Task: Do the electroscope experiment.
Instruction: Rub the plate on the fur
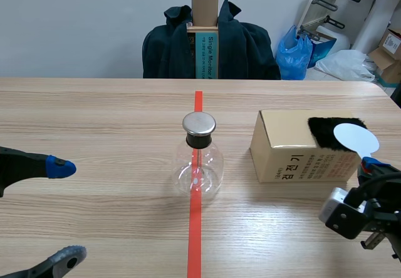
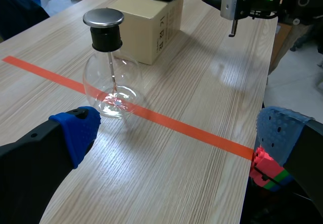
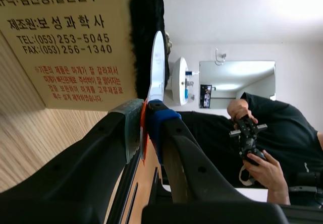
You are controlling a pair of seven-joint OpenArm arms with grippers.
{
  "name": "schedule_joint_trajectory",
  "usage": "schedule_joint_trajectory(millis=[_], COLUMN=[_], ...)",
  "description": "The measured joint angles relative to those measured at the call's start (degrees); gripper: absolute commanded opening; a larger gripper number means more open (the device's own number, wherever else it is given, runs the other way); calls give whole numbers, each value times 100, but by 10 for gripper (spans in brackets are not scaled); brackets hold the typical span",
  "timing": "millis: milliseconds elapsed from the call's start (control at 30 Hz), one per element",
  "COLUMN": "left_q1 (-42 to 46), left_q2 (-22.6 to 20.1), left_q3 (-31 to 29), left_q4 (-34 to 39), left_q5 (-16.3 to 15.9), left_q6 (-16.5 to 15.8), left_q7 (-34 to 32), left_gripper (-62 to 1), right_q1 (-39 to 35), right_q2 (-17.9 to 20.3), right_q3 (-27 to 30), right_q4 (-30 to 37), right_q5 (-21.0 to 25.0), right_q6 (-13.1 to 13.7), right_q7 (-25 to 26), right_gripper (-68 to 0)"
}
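Right claw (image 3: 144, 114) was clamped on the disc (image 1: 356, 139) handle, disc flat on fur (image 1: 324, 131) atop box (image 1: 282, 148). Flask (image 1: 198, 162) stood at disc's 9 o'clock, cap up. Left claw (image 1: 64, 211) was wide, at flask's 8 o'clock.

Clear flask (image 1: 198, 173) with silver cap (image 1: 199, 123) and black stopper (image 1: 200, 141), tan box (image 1: 285, 146), black fur (image 1: 324, 131), white disc (image 1: 356, 138), wood-grain table (image 1: 94, 115)

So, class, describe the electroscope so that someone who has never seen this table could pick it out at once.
Find the wooden table and follow the orange-red tape line down its middle. The electroscope stands on that line, apart from the cardboard box at its side. It alone is clear glass: a round flask with a black neck and a flat silver cap.
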Motion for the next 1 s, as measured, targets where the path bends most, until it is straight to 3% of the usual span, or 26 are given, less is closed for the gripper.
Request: schedule_joint_trajectory(millis=[67,133,200,333,367,433,500,667,833,900,1000], left_q1=[2,0,0,0,0,0,0,0,0,0,0], left_q2=[31,70,90,94,94,94,94,94,94,94,94], left_q3=[0,0,0,0,0,0,0,0,0,0,0], left_q4=[0,-2,-2,-2,-2,-2,-2,-2,-4,-4,-7], left_q5=[2,2,2,2,2,2,2,2,2,0,2], left_q6=[0,2,17,39,39,44,42,44,44,44,44], left_q7=[118,166,195,192,192,192,192,192,192,192,195], left_gripper=[14,14,14,14,14,14,14,14,14,14,14], right_q1=[0,0,11,17,15,13,15,15,17,13,17], right_q2=[2,4,0,2,20,98,107,96,205,173,151], right_q3=[0,4,-2,2,11,15,-11,-120,-120,-262,-269], right_q4=[0,0,2,2,2,2,2,7,7,7,9], right_q5=[4,0,-11,7,63,138,131,142,160,61,153], right_q6=[4,79,330,323,332,509,520,498,710,549,553], right_q7=[129,595,811,-129,-164,483,916,-282,660,208,-664], right_gripper=[-667,-667,-667,-667,-667,-667,-667,-667,-667,-667,-667])
